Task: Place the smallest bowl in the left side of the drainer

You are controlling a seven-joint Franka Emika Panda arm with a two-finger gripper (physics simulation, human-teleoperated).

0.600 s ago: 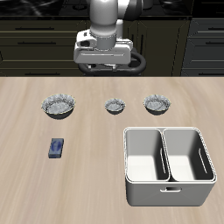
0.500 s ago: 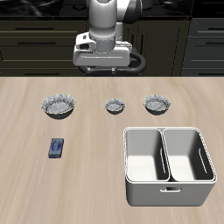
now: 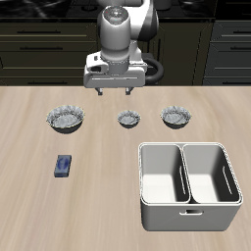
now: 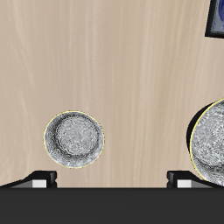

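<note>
Gripper (image 3: 115, 90) hangs above the back of the table, fingers spread wide, holding nothing; smallest bowl (image 3: 128, 119) sits upright on the table, middle of a row of three, between the widest bowl (image 3: 66, 120) and the mid-sized bowl (image 3: 175, 117), with the drainer (image 3: 188, 213) nearer the front edge, both compartments empty. Main risk as I see it: the gripper isn't centred over the smallest bowl (image 4: 74, 139), so a straight descent could miss the crinkled rim or tip it; the three bowls look alike, so drifting toward the widest bowl (image 4: 210, 140) means the wrong pick; a thin shiny rim could slip under a shallow pinch.
</note>
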